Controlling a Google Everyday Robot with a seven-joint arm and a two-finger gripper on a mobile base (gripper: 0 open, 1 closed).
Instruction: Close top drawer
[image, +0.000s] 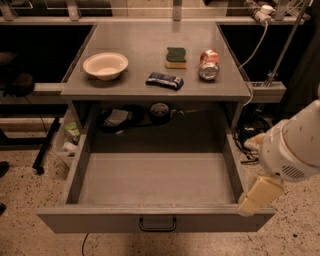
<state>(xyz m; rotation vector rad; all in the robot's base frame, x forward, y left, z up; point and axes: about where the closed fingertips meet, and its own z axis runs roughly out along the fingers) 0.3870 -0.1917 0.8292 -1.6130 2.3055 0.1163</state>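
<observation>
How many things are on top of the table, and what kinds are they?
Bowl: 1
Sponge: 1
Can: 1
Dark packet: 1
Total: 4
The gripper is at the front right corner of the open top drawer.

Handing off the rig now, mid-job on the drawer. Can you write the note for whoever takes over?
Gripper: low at the front right corner of the top drawer; contact unclear.
Drawer: pulled far out from under the counter, handle at the centre of its front panel.
Done: no closing visible yet.
Left: push the front panel in until the drawer is shut.
</observation>
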